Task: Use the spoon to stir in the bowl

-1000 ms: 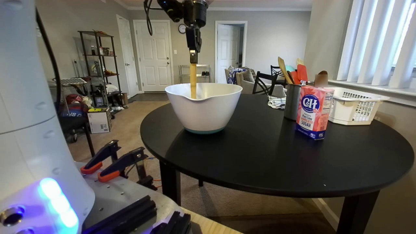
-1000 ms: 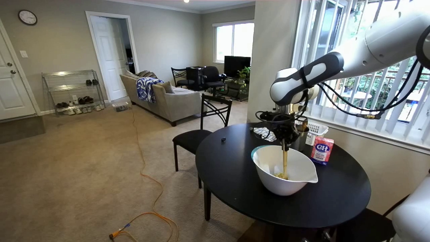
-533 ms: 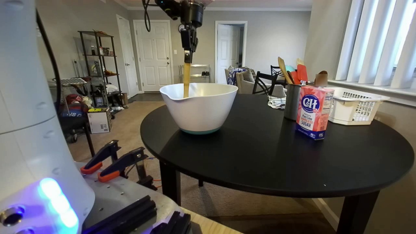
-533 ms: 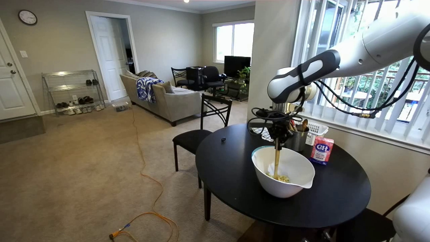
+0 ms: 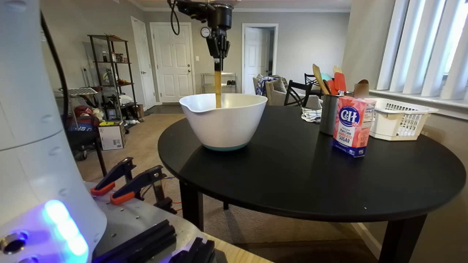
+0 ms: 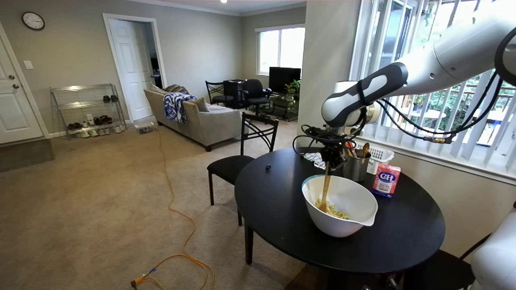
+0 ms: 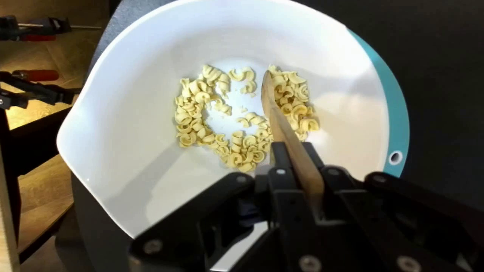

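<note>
One sugar box [image 5: 353,126] is standing on the dark desk [image 5: 292,182], partly hiding one utensil holder [image 5: 327,115] and one white lattice basket [image 5: 387,128] in an exterior view. One patterned cloth [image 5: 311,115] is lying near the holder, and one small dark object [image 6: 268,167] is sitting near the desk's edge. Several utensils [image 5: 339,82] are crowding the holder, overlapping too much for counting. Two orange-padded clamps [image 5: 140,182] are sitting beside the robot's base [image 5: 40,175]. One gripper [image 7: 297,153] is clamping one wooden spoon [image 7: 284,132], which is standing slightly tilted inside one white bowl [image 5: 226,128], its tip resting among curled pasta pieces [image 7: 235,158], too jumbled for counting
</note>
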Action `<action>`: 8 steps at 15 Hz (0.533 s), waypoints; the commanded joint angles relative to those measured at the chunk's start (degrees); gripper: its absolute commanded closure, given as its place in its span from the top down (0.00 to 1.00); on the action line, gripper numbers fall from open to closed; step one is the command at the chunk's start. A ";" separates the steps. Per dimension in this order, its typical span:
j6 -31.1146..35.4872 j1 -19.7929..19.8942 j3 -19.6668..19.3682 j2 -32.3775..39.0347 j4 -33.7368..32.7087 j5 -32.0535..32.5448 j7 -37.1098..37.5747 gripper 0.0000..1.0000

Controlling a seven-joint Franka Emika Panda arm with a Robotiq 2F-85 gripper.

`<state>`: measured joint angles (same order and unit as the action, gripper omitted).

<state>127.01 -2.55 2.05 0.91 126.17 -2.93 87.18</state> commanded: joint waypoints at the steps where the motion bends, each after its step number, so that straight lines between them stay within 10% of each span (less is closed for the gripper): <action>1: 5.44 -0.02 -0.17 -0.47 2.25 4.46 6.81 0.03; 8: -1.25 0.13 -0.46 0.17 1.38 17.38 12.61 0.03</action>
<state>128.89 -2.55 1.73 0.87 126.98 10.23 98.26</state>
